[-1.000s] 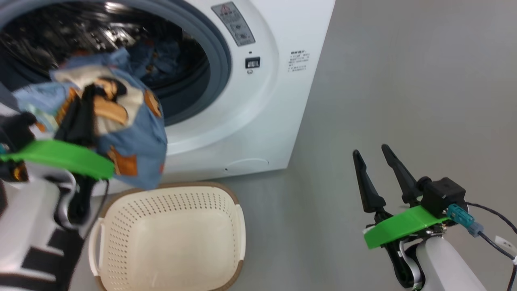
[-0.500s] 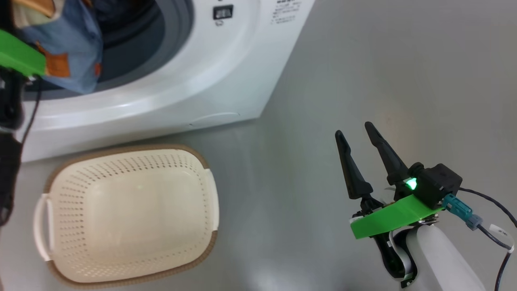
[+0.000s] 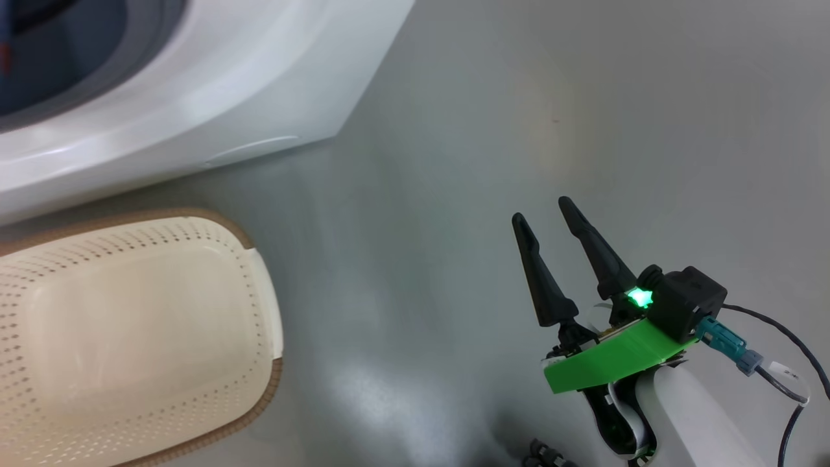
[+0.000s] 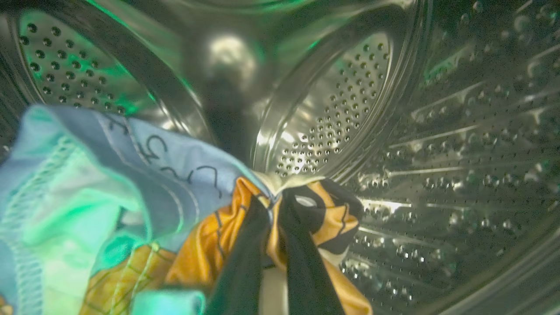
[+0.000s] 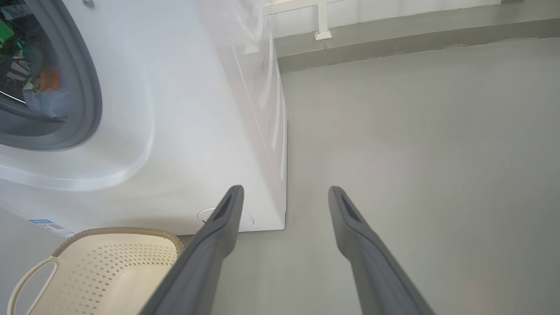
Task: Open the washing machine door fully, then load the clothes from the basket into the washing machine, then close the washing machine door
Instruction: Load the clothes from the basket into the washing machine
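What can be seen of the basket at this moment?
The cream-white rectangular plastic basket with perforated walls, a brown rim band and a loop side handle stands upright on the grey floor, just before the white front-loading washing machine. What shows of its inside is empty; nothing grips it.

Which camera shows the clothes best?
The left wrist view: the clothes hang close up, print sharp, inside the steel drum. The right wrist view shows them small behind the grey door seal; the head view, perhaps a sliver at its left edge.
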### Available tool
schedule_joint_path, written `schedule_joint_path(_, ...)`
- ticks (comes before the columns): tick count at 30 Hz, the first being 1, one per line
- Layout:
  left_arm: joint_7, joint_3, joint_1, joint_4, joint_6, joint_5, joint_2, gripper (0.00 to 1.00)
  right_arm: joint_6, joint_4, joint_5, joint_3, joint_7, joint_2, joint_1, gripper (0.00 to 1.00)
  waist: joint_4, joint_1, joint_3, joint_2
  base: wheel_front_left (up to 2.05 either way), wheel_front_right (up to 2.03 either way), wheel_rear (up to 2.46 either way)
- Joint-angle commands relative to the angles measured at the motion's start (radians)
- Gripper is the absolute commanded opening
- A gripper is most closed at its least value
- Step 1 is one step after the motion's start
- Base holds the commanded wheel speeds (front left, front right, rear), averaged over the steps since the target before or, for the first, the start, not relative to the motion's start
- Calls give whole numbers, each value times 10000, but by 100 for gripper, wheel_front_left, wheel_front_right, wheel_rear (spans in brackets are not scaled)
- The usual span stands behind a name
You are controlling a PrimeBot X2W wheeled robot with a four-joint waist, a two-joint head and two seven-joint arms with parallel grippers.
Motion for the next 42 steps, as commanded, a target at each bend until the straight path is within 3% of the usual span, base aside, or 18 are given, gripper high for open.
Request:
schedule_joint_path(1, -86, 264, -369, -360, 6, 116, 477, 0, 44, -257, 79, 249, -78, -47, 196, 100, -348, 0, 366, 0, 0, 0, 0)
schedule_joint_path(6, -130, 1404, -271, -1214, 6, 409, 544, 0, 44, -301, 159, 309, -78, -47, 130, 100, -357, 0, 465, 0, 0, 0, 0)
schedule_joint_path(7, -131, 1487, -93, -1098, 5, 423, 454, 33, 44, -283, 169, 324, -78, -47, 117, 100, -336, 0, 441, 0, 0, 0, 0)
schedule_joint_path(8, -132, 1435, 58, -874, 5, 419, 353, 100, 44, -248, 168, 337, -78, -47, 108, 100, -308, 0, 406, 0, 0, 0, 0)
schedule_joint_path(16, 542, 792, 179, 573, 5, 534, -13, 100, 44, -15, 156, 385, -78, -47, -96, 100, -53, 0, 30, 0, 0, 0, 0)
schedule_joint_path(23, 494, 361, 689, 1026, 5, 312, -284, 100, 44, 164, 117, 232, -78, -47, -227, 100, 157, 0, -640, 0, 0, 0, 0)
schedule_joint_path(35, -94, -99, 2290, 722, 4, 68, -636, 100, 44, 563, -78, -164, -78, -47, -347, 100, 812, 0, -2118, 0, 0, 0, 0)
schedule_joint_path(42, -131, 476, 3630, -183, 4, -22, -770, 100, 44, 814, -280, -381, -78, -47, -360, 100, 1223, 0, -2858, 0, 0, 0, 0)
